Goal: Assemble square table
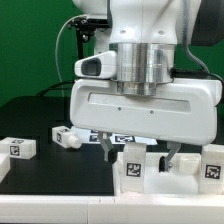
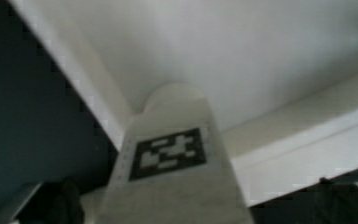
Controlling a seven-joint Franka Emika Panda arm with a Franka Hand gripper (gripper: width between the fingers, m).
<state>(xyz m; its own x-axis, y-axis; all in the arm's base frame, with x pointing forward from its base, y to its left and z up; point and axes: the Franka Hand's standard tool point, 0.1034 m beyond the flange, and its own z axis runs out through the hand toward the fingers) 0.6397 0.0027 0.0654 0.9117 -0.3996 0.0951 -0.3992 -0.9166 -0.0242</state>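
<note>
White plastic is what the short block leg (image 1: 133,166) is made of, and a black-and-white tag is stuck on its front. It is stood upright on a white surface, most likely so that it can be gripped from above. The robot's white pincer (image 1: 140,157) is held right over this leg, with its jaws spread wide, one on each side. The leg is not squeezed, and gaps can be seen beside it. Under the leg, the white square tray-like tabletop (image 2: 265,70) is laid flat, probably so that its corners can be reached easily. Two spare white legs (image 1: 20,148) (image 1: 68,137) are set well away from the leg on the exterior view's left. A third spare leg (image 1: 212,165) is kept near it on the exterior view's right. They are likely being saved for later.
</note>
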